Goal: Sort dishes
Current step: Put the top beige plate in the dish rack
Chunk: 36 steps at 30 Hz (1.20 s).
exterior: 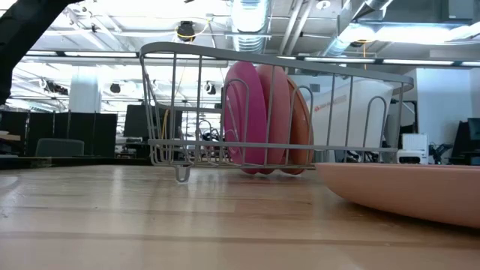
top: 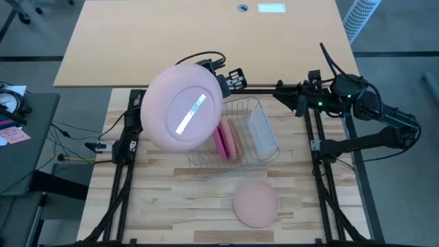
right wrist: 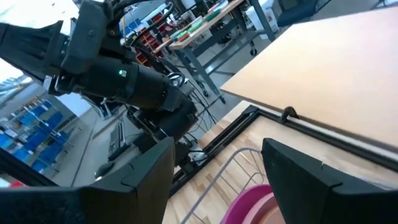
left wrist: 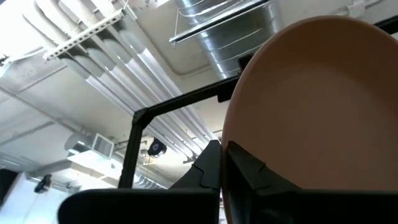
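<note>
From above, my left end effector (top: 212,68) is clamped on a pink plate's (top: 182,108) rim, lifted over the rack (top: 236,140) for slotting; my right end effector (top: 236,79) waits, spread and empty. Level view: three plates (exterior: 266,118) stand upright in the rack; another (exterior: 412,187) lies on the surface (exterior: 150,217).

Pale pink plate (top: 182,108): smooth glossy plastic, with a bright streak of reflected light.
Salmon plate (top: 256,204): smooth plastic, soft matt sheen.
Magenta plate (exterior: 244,124): glossy plastic, standing in the rack.
Dish rack (exterior: 187,97): thin grey metal wire, smooth.
Tub (top: 263,132): translucent plastic.
Table (top: 171,199): pale wood planks, visible grain, lightly satin.
Gripper fingers (right wrist: 311,180): dark matt plastic.
</note>
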Motion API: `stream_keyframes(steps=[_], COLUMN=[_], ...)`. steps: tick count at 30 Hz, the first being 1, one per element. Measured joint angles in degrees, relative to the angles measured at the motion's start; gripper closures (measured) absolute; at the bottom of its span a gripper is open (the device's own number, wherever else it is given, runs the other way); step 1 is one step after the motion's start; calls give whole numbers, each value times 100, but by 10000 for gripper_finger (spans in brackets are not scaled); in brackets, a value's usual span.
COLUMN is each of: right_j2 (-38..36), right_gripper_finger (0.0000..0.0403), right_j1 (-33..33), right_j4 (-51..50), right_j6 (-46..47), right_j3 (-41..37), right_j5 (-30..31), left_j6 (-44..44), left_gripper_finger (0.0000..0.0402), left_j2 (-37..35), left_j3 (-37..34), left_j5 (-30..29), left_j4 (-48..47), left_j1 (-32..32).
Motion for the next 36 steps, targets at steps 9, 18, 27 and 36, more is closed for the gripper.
stream_keyframes(steps=[9,18,27,36], right_j2=[66,328,1076,1302], right_gripper_finger=[155,155,155,155], right_j1=[3,600,1276,1624], right_j4=[-10,35,418,526], right_j6=[736,2401,2980,3141], right_j3=[0,2,1,-2], right_j5=[205,1249,2013,3108], left_j6=[-1090,-2572,-2801,107], left_gripper_finger=[401,402,402,402], left_j2=[0,-350,-1194,-2457], left_j3=[0,0,2,4], left_j5=[-587,-953,682,1536], left_j4=[-57,-1684,-3483,-8131], left_j1=[89,310,644,1413])
